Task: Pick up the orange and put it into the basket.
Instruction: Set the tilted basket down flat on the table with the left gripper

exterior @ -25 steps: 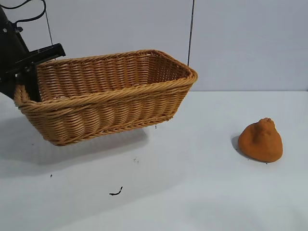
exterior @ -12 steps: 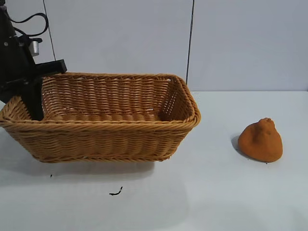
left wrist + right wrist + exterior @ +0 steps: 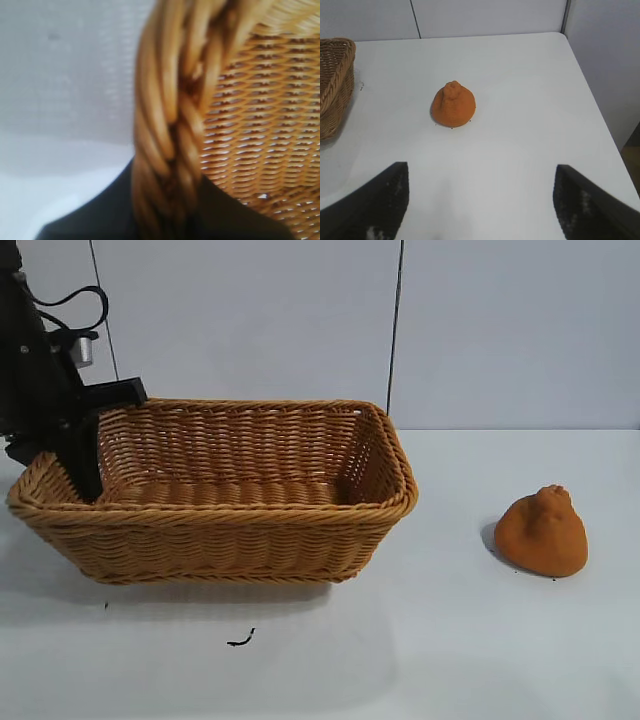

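The tan wicker basket hangs level just above the white table at the left. My left gripper is shut on the braided rim at the basket's left end, one dark finger outside the rim and one inside. The orange, lumpy with a knobby top, rests on the table to the right, well apart from the basket. My right gripper does not show in the exterior view. In its wrist view it hangs open above the table, short of the orange, with nothing between its fingers and a basket corner at the side.
A small black scrap lies on the table in front of the basket. The table's edge runs past the orange, with a wall panel beyond it. Bare white tabletop separates basket and orange.
The basket, tilted up off the table a second ago in the left gripper, has come down level but is still just above the table. The orange has not moved.
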Motion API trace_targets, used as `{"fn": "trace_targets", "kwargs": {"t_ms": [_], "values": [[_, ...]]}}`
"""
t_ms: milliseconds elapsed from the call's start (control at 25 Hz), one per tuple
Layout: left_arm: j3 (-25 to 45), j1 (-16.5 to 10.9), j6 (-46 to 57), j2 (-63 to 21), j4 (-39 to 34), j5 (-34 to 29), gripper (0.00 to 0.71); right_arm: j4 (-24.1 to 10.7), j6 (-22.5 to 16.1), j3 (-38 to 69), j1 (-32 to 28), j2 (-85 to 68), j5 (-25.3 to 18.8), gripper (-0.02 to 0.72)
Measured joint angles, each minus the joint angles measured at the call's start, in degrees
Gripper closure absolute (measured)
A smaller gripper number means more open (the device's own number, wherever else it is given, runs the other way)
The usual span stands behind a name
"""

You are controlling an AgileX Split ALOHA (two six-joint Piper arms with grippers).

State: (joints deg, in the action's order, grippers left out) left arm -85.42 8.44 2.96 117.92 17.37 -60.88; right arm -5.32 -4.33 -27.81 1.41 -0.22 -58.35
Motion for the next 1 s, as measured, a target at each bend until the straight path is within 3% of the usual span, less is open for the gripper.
{"fn": "trace_targets", "kwargs": {"t_ms": [760,840,1000], "values": [[-0.19,0.0,-2.36,5.93,-0.04,4.34,0.599,0.0,0.0,0.0,0.0,0.0,0.0,0.159],[-0.24,0.0,-2.47,5.97,0.38,4.21,0.52,0.0,0.0,0.0,0.0,0.0,0.0,0.159],[-0.49,0.0,-2.47,5.97,0.61,3.89,0.168,0.0,0.0,0.0,0.0,0.0,0.0,0.159]]}}
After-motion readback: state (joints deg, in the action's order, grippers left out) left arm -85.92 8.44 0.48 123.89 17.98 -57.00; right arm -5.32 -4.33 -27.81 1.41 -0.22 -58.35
